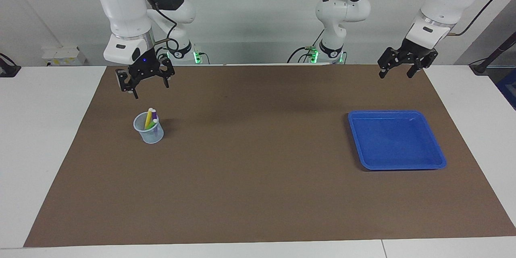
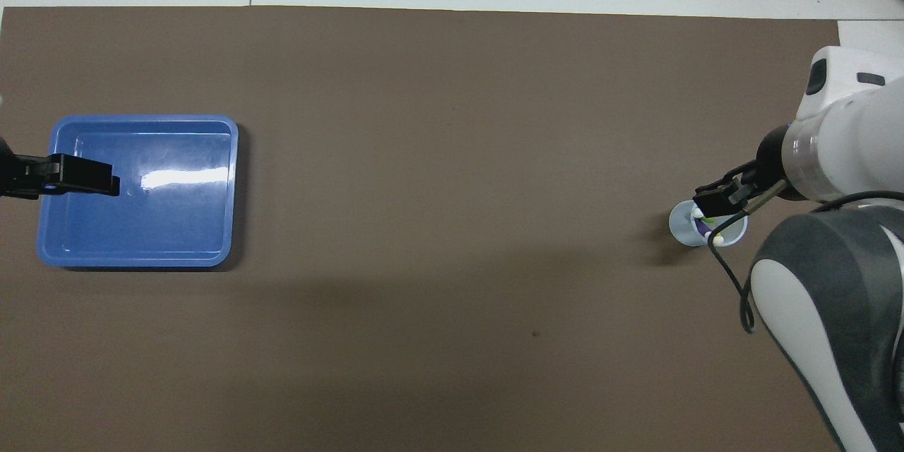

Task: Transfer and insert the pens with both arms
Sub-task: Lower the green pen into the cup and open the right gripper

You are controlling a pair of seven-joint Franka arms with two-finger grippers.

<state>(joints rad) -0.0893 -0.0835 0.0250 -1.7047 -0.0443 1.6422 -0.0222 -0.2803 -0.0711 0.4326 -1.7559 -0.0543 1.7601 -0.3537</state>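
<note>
A brown mat point(image 1: 258, 177) covers the table. The blue tray point(image 1: 437, 157) sits toward the left arm's end. The right gripper point(image 1: 145, 82) hangs above the cup point(image 1: 152, 136), jaws spread and empty; the left gripper point(image 1: 401, 66) hangs over the tray, jaws also spread and empty. The pens point(image 1: 150, 117), yellow, purple and green, stand tilted in the cup.

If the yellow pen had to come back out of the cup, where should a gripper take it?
Probably by the pale top end of the yellow pen, from straight above: it leans in the clear cup with only its upper part above the rim, crowded by the other pens.
</note>
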